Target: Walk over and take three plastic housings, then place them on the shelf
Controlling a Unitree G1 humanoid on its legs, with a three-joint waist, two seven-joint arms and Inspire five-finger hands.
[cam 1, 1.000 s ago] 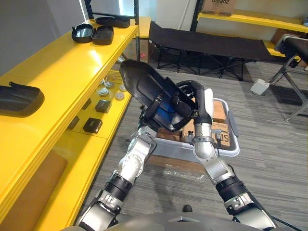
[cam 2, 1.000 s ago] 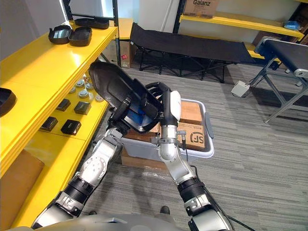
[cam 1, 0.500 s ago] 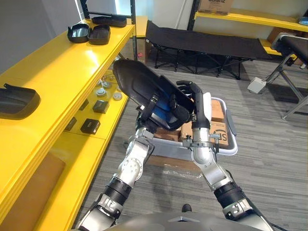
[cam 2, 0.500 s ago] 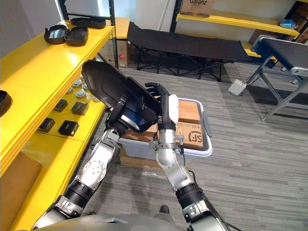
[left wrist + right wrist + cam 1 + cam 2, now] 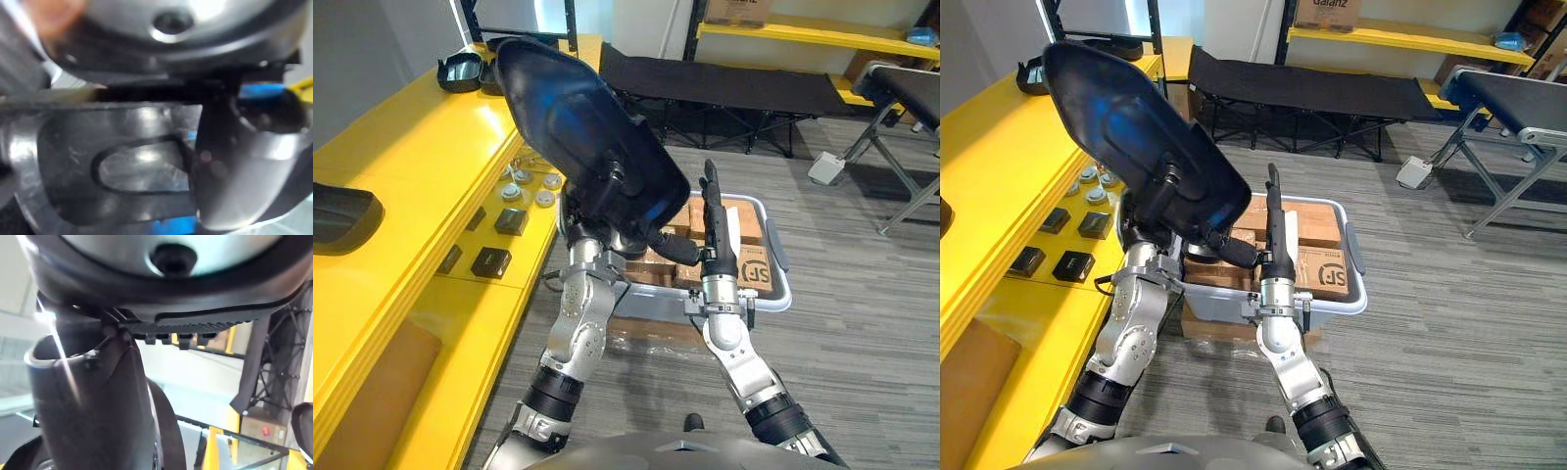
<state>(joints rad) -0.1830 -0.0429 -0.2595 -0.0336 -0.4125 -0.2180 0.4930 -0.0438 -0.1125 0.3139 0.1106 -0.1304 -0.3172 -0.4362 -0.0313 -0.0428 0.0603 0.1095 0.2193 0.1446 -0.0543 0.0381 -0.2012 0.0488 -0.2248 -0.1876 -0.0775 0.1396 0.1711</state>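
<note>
Held housing: your large black plastic housing (image 5: 578,127) is up in the air just off the front edge of the yellow shelf (image 5: 421,147); it is tilted, with its narrow end high over the shelf's top board and its broad end lower and farther out from the shelf, and its glossy face with a blue sheen is turned toward you
Left hand: your left hand (image 5: 230,156) sits under the housing's broad end, on the side nearer the shelf; its own wrist view shows the thumb pressed onto a grey face of the housing beside an oval recess, so it is clamped on the housing; the other fingers are hidden behind it
Right hand: your right hand (image 5: 716,240) stands just beside the housing's broad end, on the side away from the shelf; its fingers (image 5: 710,191) are straight, together and pointing up, holding nothing; you cannot tell whether they touch the housing's rim
Grey bin: the grey bin (image 5: 775,296) is on top of a cardboard box out from the shelf, below both hands, with cardboard boxes (image 5: 756,274) inside
Shelf, top board: a second black housing (image 5: 340,217) lies at the near end; more housings (image 5: 460,71) lie at the far end, partly hidden behind the held one
Shelf, lower board: small black boxes (image 5: 490,261) sit near the front, with pale round parts (image 5: 524,179) beyond them toward the far end
Past the shelf's far end: a black cot (image 5: 734,93) stands on the grey carpet (image 5: 862,323)
</note>
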